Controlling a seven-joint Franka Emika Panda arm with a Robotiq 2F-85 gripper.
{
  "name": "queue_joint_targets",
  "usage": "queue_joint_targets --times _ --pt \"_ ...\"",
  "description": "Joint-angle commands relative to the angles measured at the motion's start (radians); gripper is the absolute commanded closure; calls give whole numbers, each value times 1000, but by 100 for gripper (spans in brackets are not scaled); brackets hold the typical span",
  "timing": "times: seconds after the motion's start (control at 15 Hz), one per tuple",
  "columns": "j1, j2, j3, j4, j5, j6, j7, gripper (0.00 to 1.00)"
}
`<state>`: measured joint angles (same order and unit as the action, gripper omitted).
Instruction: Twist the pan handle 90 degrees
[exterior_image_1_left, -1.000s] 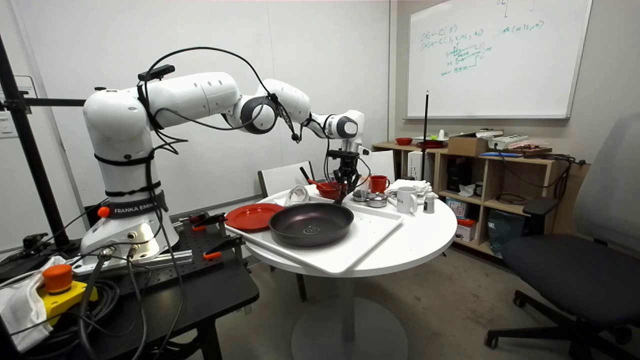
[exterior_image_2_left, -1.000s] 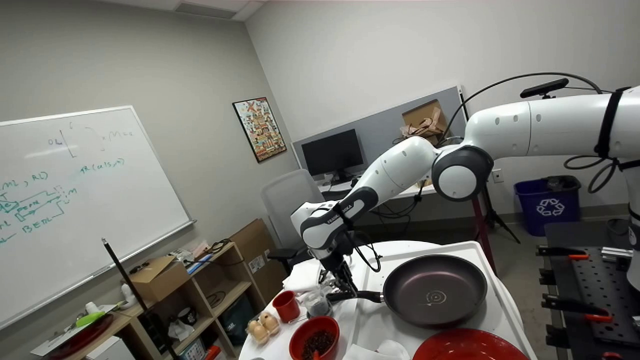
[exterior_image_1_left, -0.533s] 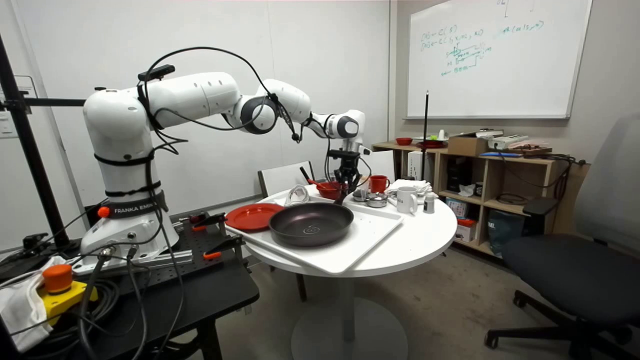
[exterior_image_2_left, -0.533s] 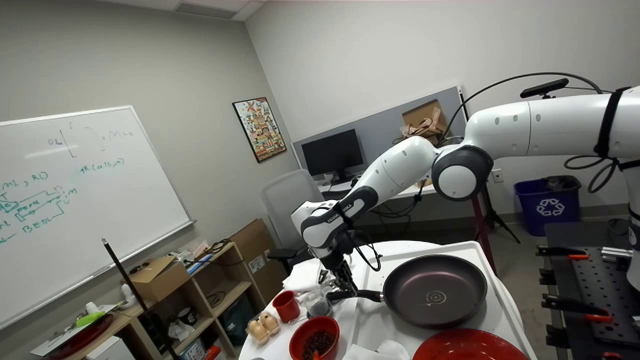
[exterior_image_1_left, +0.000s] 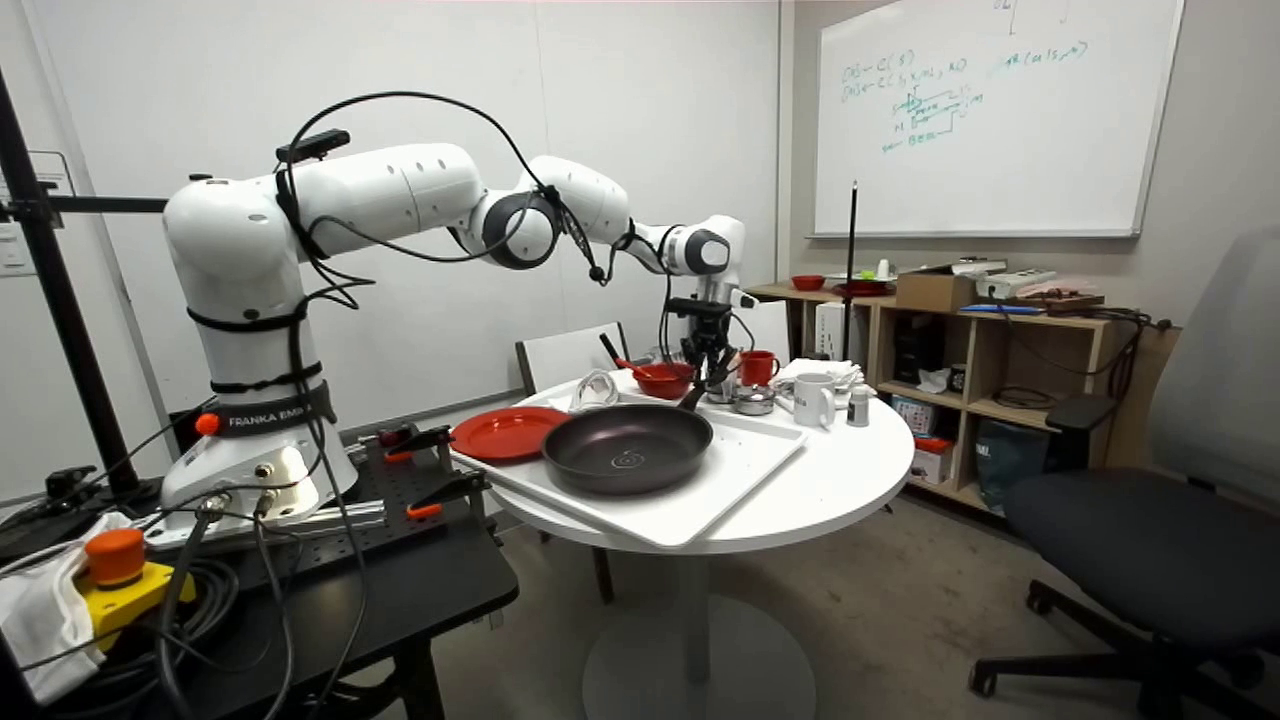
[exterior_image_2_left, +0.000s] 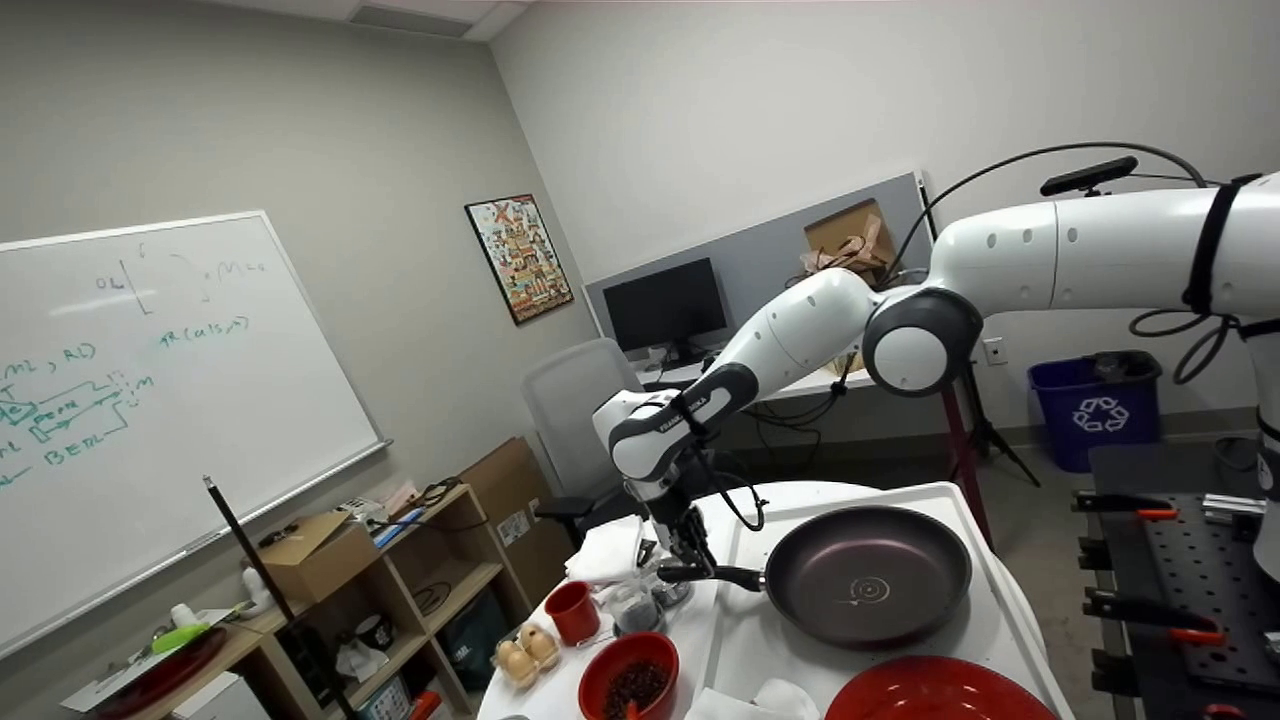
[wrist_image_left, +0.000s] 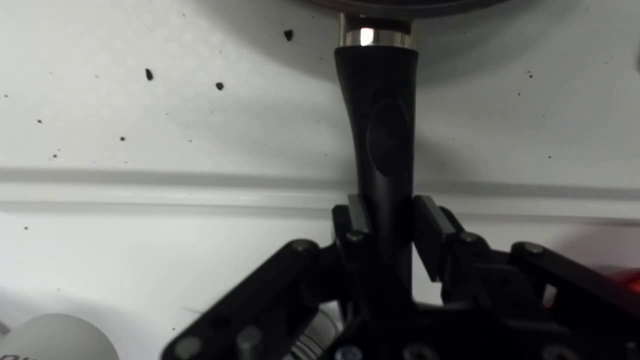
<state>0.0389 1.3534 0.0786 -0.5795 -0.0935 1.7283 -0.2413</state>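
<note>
The black pan (exterior_image_1_left: 625, 452) sits on the white tray (exterior_image_1_left: 745, 470); it also shows in another exterior view (exterior_image_2_left: 868, 585). Only its rim (wrist_image_left: 400, 7) shows at the top of the wrist view. The dark pan handle (wrist_image_left: 382, 110) points straight down in the wrist view and crosses the tray edge. In an exterior view the handle (exterior_image_2_left: 738, 577) points left from the pan. My gripper (wrist_image_left: 390, 220) has one finger on each side of the handle, closed on its middle to outer part. The gripper (exterior_image_2_left: 703, 568) partly hides the handle there.
A red plate (exterior_image_1_left: 505, 432) lies beside the pan on the tray. Near the gripper stand a red bowl (exterior_image_2_left: 628, 675), a red mug (exterior_image_2_left: 573, 612), a clear egg holder (exterior_image_2_left: 528, 655), a metal tin (exterior_image_1_left: 753, 400) and a white mug (exterior_image_1_left: 813, 400). A cloth (exterior_image_2_left: 605, 550) lies behind.
My gripper has shifted slightly to the right in one exterior view and slightly up in another. The pan and handle have moved a little along with it, the handle tilting slightly.
</note>
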Motion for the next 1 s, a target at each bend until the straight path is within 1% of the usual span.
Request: queue_joint_targets --times 0.0,0.47,0.93 --pt "-40 -19 5 22 22 7 25 93" --pt "-118 -23 16 39 56 71 101 93" --pt "-182 -19 19 29 94 143 263 93"
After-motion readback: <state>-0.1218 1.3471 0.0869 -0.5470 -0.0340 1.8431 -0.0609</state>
